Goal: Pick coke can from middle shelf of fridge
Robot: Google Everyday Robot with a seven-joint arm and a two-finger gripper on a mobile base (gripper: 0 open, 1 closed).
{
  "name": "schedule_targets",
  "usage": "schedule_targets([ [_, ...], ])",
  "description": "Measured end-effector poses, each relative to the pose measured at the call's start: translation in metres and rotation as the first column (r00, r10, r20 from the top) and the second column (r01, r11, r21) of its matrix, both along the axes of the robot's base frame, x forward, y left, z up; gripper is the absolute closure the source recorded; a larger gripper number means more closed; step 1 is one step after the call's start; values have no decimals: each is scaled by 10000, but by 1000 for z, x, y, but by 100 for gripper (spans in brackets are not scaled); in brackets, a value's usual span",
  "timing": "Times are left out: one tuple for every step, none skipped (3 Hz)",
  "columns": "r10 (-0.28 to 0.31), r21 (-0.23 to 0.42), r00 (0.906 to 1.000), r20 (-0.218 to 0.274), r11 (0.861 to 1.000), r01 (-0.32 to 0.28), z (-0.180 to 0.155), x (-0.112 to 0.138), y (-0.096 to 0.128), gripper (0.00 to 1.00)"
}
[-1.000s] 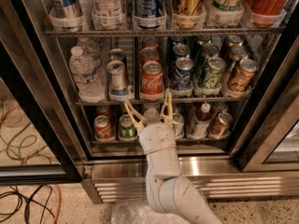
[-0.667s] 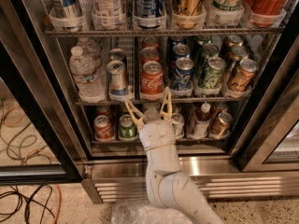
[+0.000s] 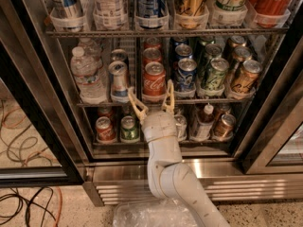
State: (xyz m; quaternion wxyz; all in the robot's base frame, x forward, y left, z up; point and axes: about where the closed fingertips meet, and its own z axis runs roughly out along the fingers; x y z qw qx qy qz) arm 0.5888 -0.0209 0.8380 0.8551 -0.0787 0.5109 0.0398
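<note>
The fridge (image 3: 156, 169) stands open with wire shelves of drinks. The coke can (image 3: 154, 81), red with white script and a silver top, stands at the front of a lane on the middle shelf (image 3: 199, 100), with more red cans behind it. My gripper (image 3: 151, 98) is open, its two tan fingers (image 3: 136, 106) pointing up just below and to either side of the can's base. The fingers are at the shelf's front rail and do not hold the can.
A water bottle (image 3: 87, 74) and a silver-blue can (image 3: 119, 79) stand left of the coke can; blue (image 3: 186, 74), green (image 3: 213, 74) and gold (image 3: 245, 77) cans stand right. Tall cans fill the top rack (image 3: 165, 32). Small cans (image 3: 105, 129) sit below. Cables (image 3: 23, 202) lie on the floor at left.
The gripper has risen slightly and moved closer to the coke can's base, with its fingers still spread.
</note>
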Motion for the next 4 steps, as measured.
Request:
schedule_targets([
  [-160,90,9998,110,9998,159,4,9,-4,24],
  [-279,155,9994,182,9995,276,6,16,-7,25],
  [-524,241,9978,417,9984,515,11,36,-15,25],
  [-513,211,9978,423,9985,505,10,41,-14,25],
])
